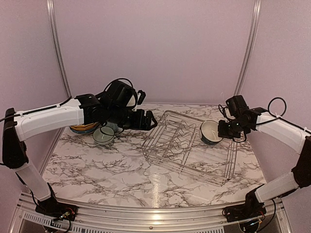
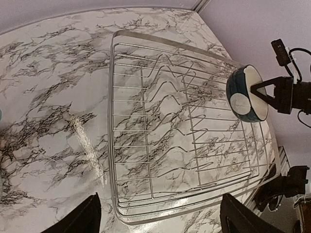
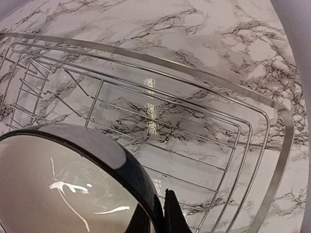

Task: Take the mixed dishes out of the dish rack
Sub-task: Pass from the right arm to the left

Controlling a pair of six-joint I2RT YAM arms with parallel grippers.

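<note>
The silver wire dish rack (image 1: 187, 148) lies on the marble table and holds no dishes; it also shows in the left wrist view (image 2: 160, 131) and the right wrist view (image 3: 204, 121). My right gripper (image 1: 224, 130) is shut on the rim of a small dark-and-white bowl (image 1: 210, 132) and holds it tilted above the rack's far right end (image 3: 163, 213). The bowl fills the lower left of the right wrist view (image 3: 68, 184) and shows in the left wrist view (image 2: 244, 94). My left gripper (image 1: 149, 119) is open and empty, just left of the rack (image 2: 160, 223).
A second, pale grey-green bowl (image 1: 103, 136) stands on the table at the left. Behind it a stack of yellow and blue plates (image 1: 81, 129) lies partly hidden under my left arm. Lilac walls close the back and sides.
</note>
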